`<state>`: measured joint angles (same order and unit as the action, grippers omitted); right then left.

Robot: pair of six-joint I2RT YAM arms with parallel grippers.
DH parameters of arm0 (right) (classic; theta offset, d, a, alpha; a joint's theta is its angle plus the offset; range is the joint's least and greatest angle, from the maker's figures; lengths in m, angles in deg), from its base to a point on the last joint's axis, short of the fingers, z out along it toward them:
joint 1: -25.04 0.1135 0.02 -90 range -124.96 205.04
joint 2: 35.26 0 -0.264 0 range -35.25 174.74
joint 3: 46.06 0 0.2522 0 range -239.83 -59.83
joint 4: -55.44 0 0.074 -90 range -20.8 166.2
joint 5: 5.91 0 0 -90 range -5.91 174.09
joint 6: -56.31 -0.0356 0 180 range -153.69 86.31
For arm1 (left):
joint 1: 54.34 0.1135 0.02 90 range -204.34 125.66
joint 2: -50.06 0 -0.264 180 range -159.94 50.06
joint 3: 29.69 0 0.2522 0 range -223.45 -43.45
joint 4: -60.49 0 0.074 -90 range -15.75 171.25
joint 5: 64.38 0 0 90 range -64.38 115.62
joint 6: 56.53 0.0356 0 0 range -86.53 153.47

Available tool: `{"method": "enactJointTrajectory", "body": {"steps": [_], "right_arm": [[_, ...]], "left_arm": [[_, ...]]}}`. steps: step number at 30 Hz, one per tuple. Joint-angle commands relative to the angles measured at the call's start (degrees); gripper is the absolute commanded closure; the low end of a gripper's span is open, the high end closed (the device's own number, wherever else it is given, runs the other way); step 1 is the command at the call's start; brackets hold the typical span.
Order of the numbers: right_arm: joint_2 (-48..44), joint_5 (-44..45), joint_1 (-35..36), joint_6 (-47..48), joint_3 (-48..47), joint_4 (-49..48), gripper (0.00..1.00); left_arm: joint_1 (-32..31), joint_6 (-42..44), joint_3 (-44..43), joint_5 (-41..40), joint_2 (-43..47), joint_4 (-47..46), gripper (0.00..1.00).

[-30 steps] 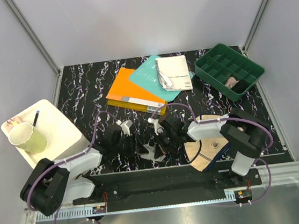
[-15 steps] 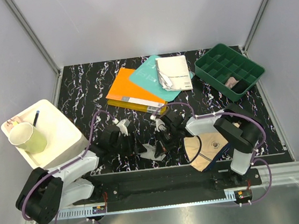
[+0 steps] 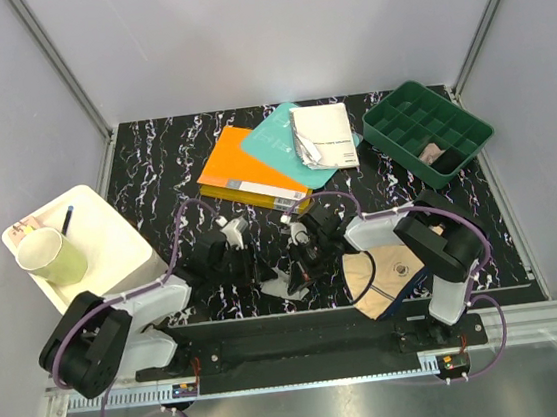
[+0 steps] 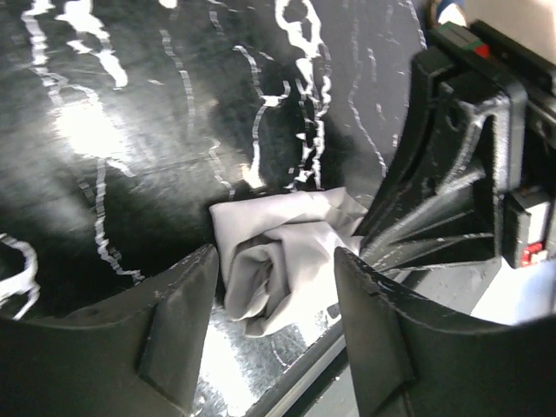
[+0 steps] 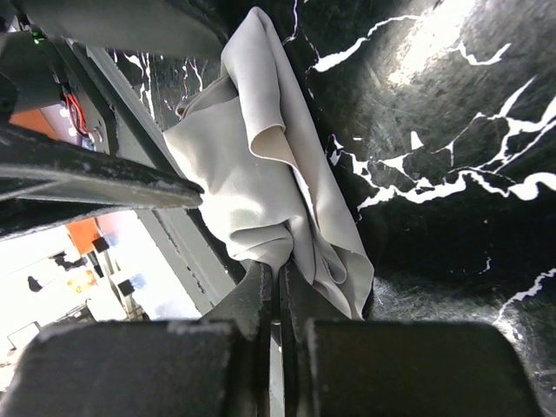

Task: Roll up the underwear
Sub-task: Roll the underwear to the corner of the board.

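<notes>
**Left jaws open at the half-rolled brief**

Within the last second the right arm's elbow (image 3: 441,242) has been drawn in. The left gripper (image 4: 274,265) stands spread apart, facing the light grey fabric brief (image 3: 285,285), which is bunched at the near table edge. The right gripper (image 5: 280,274) is kept clamped on its fold. A re-grip is judged likely. The beige, navy-edged brief (image 3: 387,279) lies unrolled beside the right arm. The black, white-veined tabletop (image 3: 154,172) is walled by plain grey panels (image 3: 238,32).

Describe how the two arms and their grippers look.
Both the left arm and right arm have black joint housings linked by white shells, each trailed by a looping purple cable. The left gripper and right gripper are matte black and blocky.
</notes>
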<state>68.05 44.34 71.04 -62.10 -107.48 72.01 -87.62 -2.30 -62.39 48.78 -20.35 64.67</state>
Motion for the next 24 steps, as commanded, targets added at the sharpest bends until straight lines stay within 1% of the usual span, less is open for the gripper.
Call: {"method": "enactJointTrajectory", "body": {"steps": [1, 2, 5, 6, 7, 10, 11, 13, 14, 15, 17, 18, 20, 22, 24], "right_arm": [[1.8, 2.0, -0.7, 0.1, -0.2, 2.6, 1.0], [1.8, 2.1, -0.8, 0.1, -0.2, 2.6, 1.0], [1.8, 2.1, -1.1, -0.3, -0.1, 2.6, 1.0], [1.7, 2.0, -1.3, -0.3, -0.1, 2.6, 1.0], [1.6, 2.0, -1.3, -0.3, -0.2, 2.6, 1.0], [0.7, 1.8, -2.0, -0.3, 0.0, 2.8, 0.87], [0.1, 1.8, -2.3, -0.3, 0.1, 3.6, 0.71], [-2.2, 2.0, -3.2, 1.4, 0.1, 5.3, 0.58], [-3.2, 2.9, -4.2, 2.3, -0.1, 6.4, 0.54], [-5.5, 3.4, -4.7, 3.3, -0.2, 8.5, 0.48], [-7.8, 4.7, -5.9, 6.2, -0.3, 10.5, 0.43], [-9.5, 4.9, -6.2, 7.3, -0.6, 10.7, 0.38], [-10.8, 6.6, -6.5, 9.9, -0.9, 10.7, 0.32], [-10.9, 7.2, -6.5, 12.6, -2.0, 10.7, 0.25], [-10.1, 6.8, -6.5, 14.3, -2.7, 9.1, 0.22]], "left_arm": [[-0.4, 0.9, 1.5, 5.5, -1.6, -8.2, 0.48], [-0.6, 1.1, 1.8, 5.8, -1.6, -8.4, 0.51], [-0.7, 1.1, 2.8, 6.5, -1.8, -9.2, 0.65], [-0.6, 1.0, 3.2, 6.8, -1.9, -9.4, 0.74], [-0.6, 1.1, 3.3, 6.8, -2.0, -9.5, 0.79], [-0.7, 1.6, 3.3, 6.8, -2.9, -9.4, 0.92], [-0.7, 1.7, 3.3, 6.9, -3.6, -9.4, 0.94], [-0.6, 2.2, 2.9, 8.3, -4.3, -10.0, 0.96], [-0.8, 2.1, 2.9, 8.6, -4.7, -10.5, 0.97], [-0.7, 2.1, 2.9, 9.5, -4.9, -11.1, 0.97], [-0.8, 2.1, 2.9, 10.2, -5.4, -12.1, 0.98], [-0.8, 2.2, 2.9, 10.8, -5.6, -12.3, 0.98], [-0.9, 2.0, 2.9, 11.6, -6.0, -13.4, 0.99], [-1.3, 2.0, 2.8, 12.0, -6.1, -13.7, 1.0], [-1.6, 2.2, 2.5, 12.0, -6.1, -13.7, 1.0]]}}
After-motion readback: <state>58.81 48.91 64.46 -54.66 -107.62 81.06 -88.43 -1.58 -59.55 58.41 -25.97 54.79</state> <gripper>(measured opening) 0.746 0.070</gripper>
